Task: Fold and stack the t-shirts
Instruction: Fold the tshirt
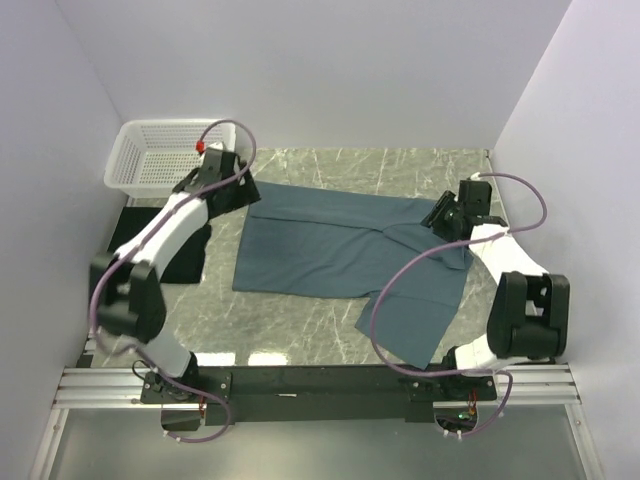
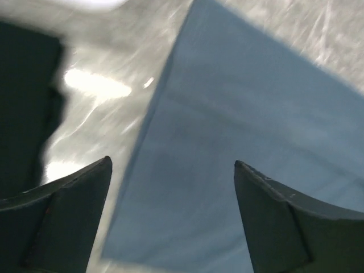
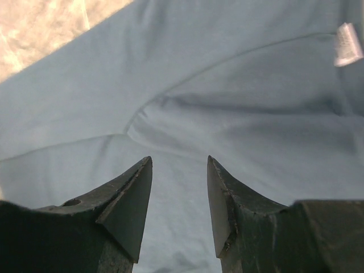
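Observation:
The slate-blue t-shirt (image 1: 320, 245) lies spread across the middle of the marble table (image 1: 400, 165), with one part trailing toward the near right. My left gripper (image 1: 240, 187) hangs over its far-left corner. In the left wrist view the left gripper (image 2: 172, 162) is wide open above the shirt's edge (image 2: 256, 114), with nothing between its fingers. My right gripper (image 1: 442, 215) is over the shirt's right side. The right wrist view shows the right gripper (image 3: 179, 159) open just above creased blue cloth (image 3: 199, 74), gripping nothing. The black t-shirt (image 1: 185, 255) lies at the left, partly under my left arm.
A white lattice basket (image 1: 150, 160) stands at the far-left corner, close behind my left gripper. White walls enclose the table on three sides. A small white label (image 3: 347, 44) shows on the blue shirt in the right wrist view.

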